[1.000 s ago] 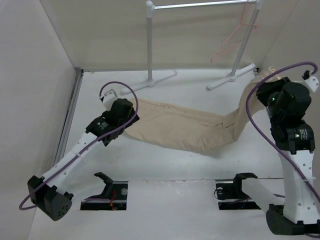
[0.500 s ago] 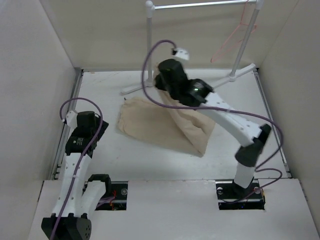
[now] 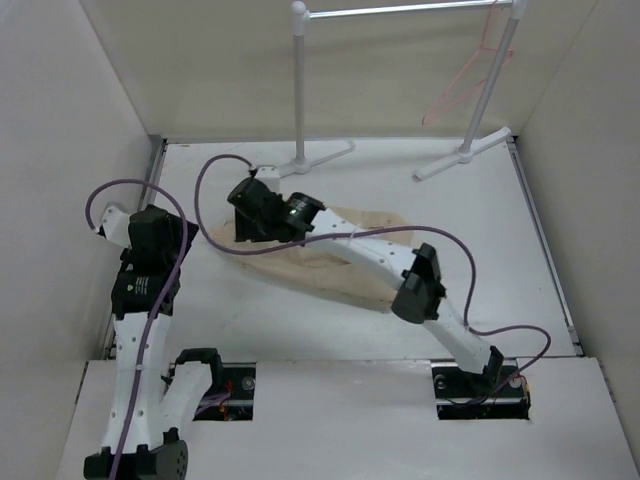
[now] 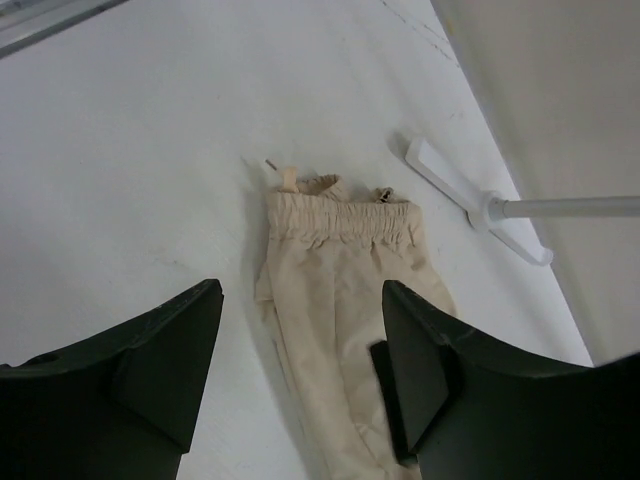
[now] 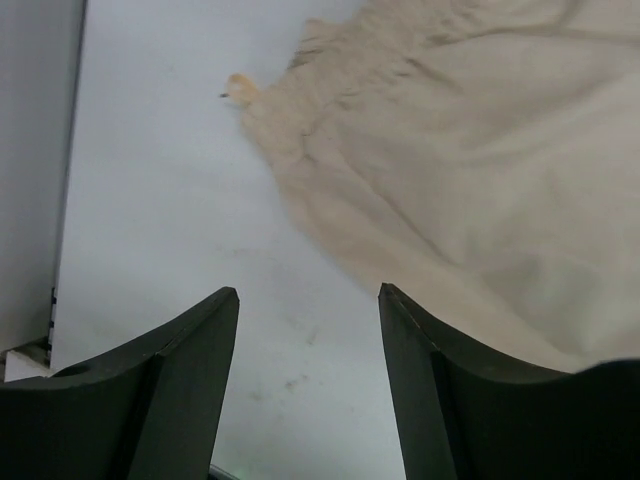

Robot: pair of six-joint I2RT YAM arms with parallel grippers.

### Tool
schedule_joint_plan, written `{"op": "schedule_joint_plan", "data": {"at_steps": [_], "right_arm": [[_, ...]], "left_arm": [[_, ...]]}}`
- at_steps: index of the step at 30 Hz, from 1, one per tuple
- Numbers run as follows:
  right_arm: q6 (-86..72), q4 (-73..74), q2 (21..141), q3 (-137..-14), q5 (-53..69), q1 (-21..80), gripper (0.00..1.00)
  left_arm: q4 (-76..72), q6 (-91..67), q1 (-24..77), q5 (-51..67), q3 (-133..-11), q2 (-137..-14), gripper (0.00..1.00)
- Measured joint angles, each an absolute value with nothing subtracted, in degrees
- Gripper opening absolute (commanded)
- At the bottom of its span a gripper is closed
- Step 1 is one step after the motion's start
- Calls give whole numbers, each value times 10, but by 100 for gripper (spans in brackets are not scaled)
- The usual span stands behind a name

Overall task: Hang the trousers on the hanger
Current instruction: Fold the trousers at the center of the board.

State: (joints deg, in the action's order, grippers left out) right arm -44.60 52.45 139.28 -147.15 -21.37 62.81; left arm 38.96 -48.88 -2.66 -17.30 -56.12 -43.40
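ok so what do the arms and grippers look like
The left arm and right arm are built of white links with black joint housings, and a thin purple cable loops loosely along each. The left gripper and right gripper each have two broad, matte black fingers tapering to blunt tips. No markings are readable.

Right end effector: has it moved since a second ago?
Yes. The right end effector swung left across the table, from beside the right foot of the rack to the end of the trousers near its left foot.
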Motion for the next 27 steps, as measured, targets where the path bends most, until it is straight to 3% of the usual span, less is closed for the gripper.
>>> {"op": "schedule_joint_plan", "data": {"at_steps": [3,7,9,12,15,20,27], "right_arm": [[-436,490,1256,-1304,-208,589,51],[-433,388,1012,-1032,-185,498,24],[-434,351,912,-932,-171,448,16],[-439,301,802,-790,-147,415,24],[-448,274,757,-652,-112,412,44],[-470,264,748,-476,-76,394,40],[-526,206,748,-359,-47,391,27]], "left_arm": [[373,-490,-1,-173,-562,-470,63],[319,-492,78,-170,-563,-575,63],[282,-490,129,-165,-567,-652,63],[229,-480,183,-147,-586,-769,63],[176,-467,203,-121,-615,-875,62],[127,-457,185,-114,-622,-969,62],[96,-459,127,-150,-523,-937,61]]}}
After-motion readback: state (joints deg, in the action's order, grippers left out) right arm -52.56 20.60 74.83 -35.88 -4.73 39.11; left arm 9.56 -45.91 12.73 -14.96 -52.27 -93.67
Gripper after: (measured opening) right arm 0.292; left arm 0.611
